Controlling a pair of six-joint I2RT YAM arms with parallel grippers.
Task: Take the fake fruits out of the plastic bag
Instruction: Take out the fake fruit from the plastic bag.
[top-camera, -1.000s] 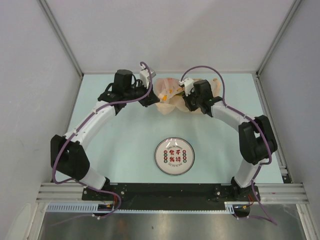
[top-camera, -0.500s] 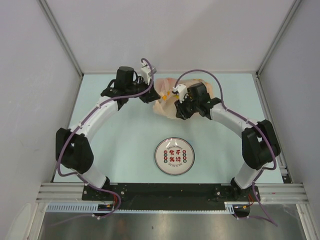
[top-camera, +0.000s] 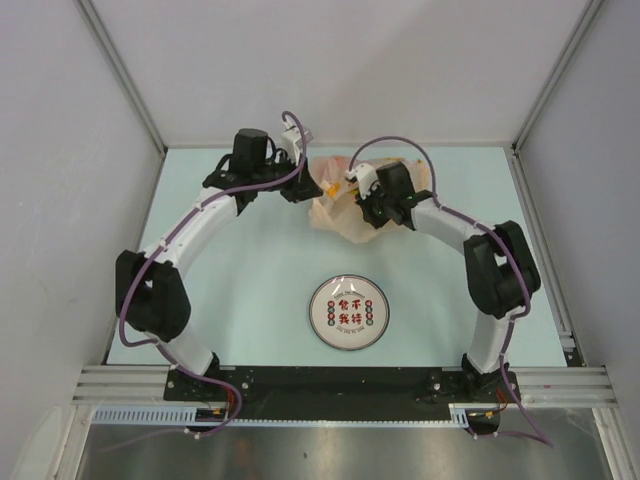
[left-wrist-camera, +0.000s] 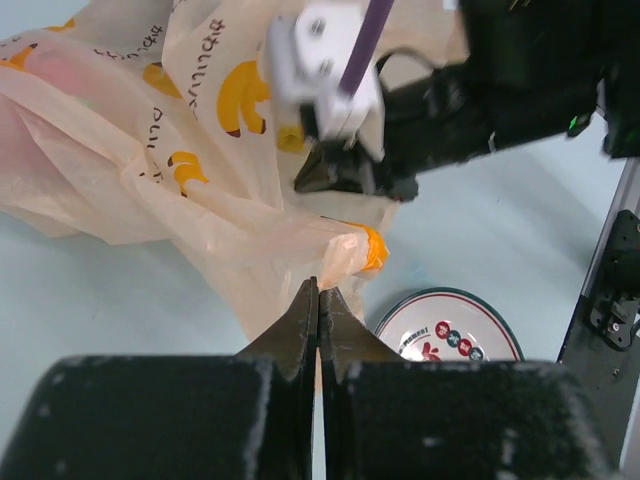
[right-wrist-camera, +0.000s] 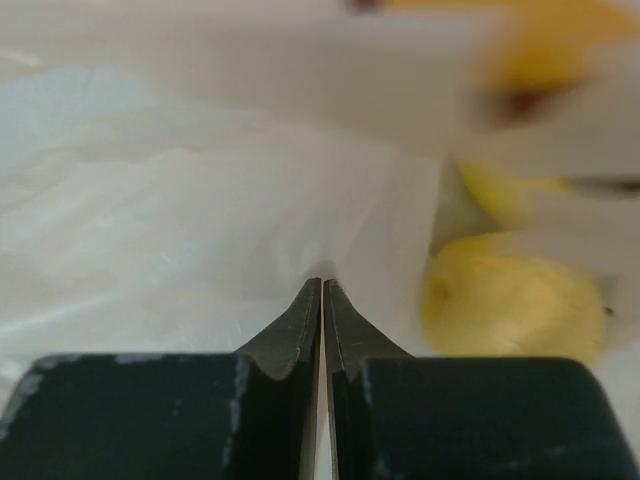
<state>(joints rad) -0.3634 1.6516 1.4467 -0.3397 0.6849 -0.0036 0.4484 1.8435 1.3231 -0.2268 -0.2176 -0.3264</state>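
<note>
Plastic bag (top-camera: 330, 212), banana-printed, is clamped by left claw (left-wrist-camera: 318, 285); plate (top-camera: 348, 340) shows red characters.

Printed on the round white plate (top-camera: 348, 335), lower centre of the top view: four red Chinese characters in two rows of two, apparently 食不 above 我待, though too small to vouch for every stroke. Flanked on the left and right by short columns of small round red-and-green marks, unreadable. Seen again at the lower right of the left wrist view, partly out of sight: only bits of red strokes and coloured dots, not legible. On the plastic bag (left-wrist-camera: 150, 150), upper left of that view: yellow banana drawings, each bordered by a curved line of small dark letters, crumpled and inverted, not legible. Nothing readable in the right wrist view.
</note>
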